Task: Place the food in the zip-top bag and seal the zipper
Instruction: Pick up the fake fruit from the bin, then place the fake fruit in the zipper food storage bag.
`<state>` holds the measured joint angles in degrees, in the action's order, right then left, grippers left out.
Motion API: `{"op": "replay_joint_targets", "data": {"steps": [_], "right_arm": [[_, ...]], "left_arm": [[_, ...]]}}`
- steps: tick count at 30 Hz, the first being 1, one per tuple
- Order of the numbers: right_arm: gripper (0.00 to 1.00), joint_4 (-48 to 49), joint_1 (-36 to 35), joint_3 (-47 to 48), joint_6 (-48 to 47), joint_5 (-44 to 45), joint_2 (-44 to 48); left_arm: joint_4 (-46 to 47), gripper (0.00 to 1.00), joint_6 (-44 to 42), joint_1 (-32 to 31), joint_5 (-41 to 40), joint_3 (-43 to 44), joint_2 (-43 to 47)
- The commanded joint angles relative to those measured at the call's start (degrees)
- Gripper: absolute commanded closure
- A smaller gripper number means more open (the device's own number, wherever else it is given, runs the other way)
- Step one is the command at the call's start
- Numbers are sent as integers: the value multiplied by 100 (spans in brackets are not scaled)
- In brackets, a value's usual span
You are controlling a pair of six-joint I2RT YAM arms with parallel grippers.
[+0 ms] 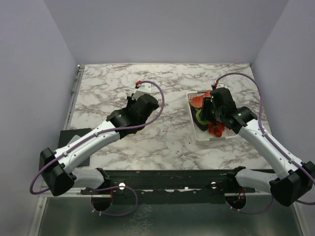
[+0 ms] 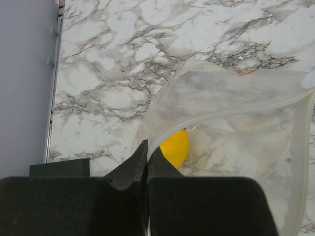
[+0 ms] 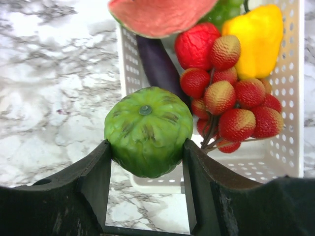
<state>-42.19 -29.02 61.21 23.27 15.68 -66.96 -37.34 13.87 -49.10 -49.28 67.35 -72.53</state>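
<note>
My left gripper (image 2: 146,145) is shut on the zipper (image 2: 221,110), the whitish strip along the mouth of the zip-top bag (image 2: 231,88). The clear bag hangs over the marble table with a yellow lemon (image 2: 175,147) showing by its mouth. My right gripper (image 3: 147,145) is shut on a green fruit (image 3: 147,130) and holds it over the near left corner of the white basket (image 3: 290,98). In the basket lie a watermelon slice (image 3: 157,14), red berries (image 3: 236,98), a purple piece (image 3: 157,66), green grapes (image 3: 226,10) and a yellow piece (image 3: 258,39).
In the top view the left arm (image 1: 142,101) reaches over the table's middle and hides the bag. The right arm (image 1: 203,118) is over the basket (image 1: 216,138) at the right. A metal rail (image 2: 53,88) runs along the table's left edge.
</note>
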Motion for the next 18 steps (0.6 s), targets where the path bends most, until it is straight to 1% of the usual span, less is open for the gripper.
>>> {"op": "replay_joint_targets", "data": {"steps": [1, 6, 12, 18], "right_arm": [[68, 244, 24, 242, -152, -694, 243], [68, 809, 6, 325, -133, -1734, 464], [68, 1433, -78, 426, -25, -2690, 548], [68, 1957, -341, 502, 159, -3080, 384]], "left_arm": [[69, 100, -36, 17, 27, -64, 100], [69, 100, -38, 28, 30, -58, 108], [69, 100, -34, 26, 34, -57, 99], [69, 100, -33, 29, 39, -56, 108]]}}
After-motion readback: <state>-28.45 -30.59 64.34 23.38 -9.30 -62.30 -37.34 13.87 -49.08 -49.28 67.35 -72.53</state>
